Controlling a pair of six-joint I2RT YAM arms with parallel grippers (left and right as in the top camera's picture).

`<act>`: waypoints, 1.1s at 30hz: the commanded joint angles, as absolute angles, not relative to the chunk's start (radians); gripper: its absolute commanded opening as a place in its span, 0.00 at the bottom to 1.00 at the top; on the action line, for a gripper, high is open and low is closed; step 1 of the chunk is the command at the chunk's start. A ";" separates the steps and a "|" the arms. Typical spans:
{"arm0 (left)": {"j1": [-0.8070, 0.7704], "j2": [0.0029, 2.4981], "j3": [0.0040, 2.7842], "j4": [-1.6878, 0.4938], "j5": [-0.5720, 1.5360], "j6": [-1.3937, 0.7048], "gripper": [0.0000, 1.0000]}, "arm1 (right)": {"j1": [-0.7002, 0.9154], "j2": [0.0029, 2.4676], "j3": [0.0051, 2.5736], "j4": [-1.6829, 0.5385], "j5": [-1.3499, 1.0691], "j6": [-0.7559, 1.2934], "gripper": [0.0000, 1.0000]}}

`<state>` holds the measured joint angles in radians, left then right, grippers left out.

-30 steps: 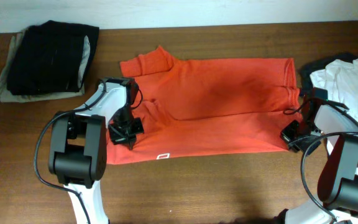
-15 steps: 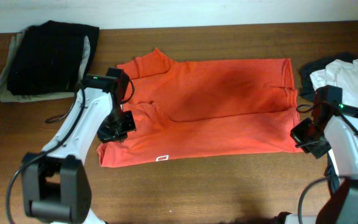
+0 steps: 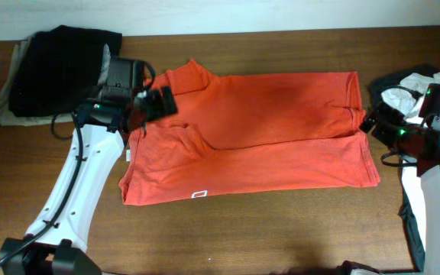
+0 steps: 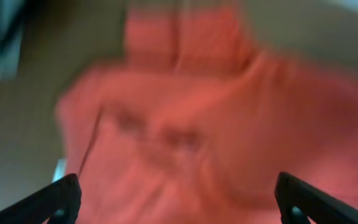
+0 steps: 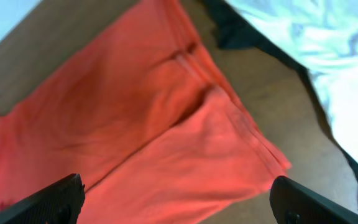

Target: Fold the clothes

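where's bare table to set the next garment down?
Free: the strip along the near edge below the orange shirt, between the two arm bases, and a narrower strip behind it toward the wall. Crowded: far left holds the dark folded stack; far right holds the white pile.

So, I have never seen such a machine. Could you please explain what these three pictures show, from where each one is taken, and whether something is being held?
The machine is two white robot arms at a wooden table, each ending in two black fingers.

The overhead picture looks straight down. An orange T-shirt, folded lengthwise, lies in the middle. A dark folded pile sits at the far left, and a heap of white and dark clothes at the right edge.

The other two pictures come from cameras on the wrists. The left wrist view is blurred; it shows the left fingers spread wide above the shirt. The right wrist view shows the right fingers also spread wide over the shirt's right end.

Nothing is held: both pairs of fingers are open and empty.
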<state>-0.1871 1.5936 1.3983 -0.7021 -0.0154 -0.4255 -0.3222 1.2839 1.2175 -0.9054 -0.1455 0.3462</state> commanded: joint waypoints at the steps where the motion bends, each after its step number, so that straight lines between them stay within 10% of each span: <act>1: -0.172 1.628 1.451 -0.583 -0.015 -0.344 0.99 | -0.327 1.293 1.236 -0.913 -0.223 0.284 0.99; 13: -0.038 2.130 2.004 -0.772 0.166 -0.229 0.99 | -0.327 1.375 1.235 -0.997 -0.226 0.246 0.99; 33: -0.009 2.427 2.012 -0.749 0.130 -0.111 0.99 | -0.327 1.410 1.235 -1.003 -0.225 0.239 0.99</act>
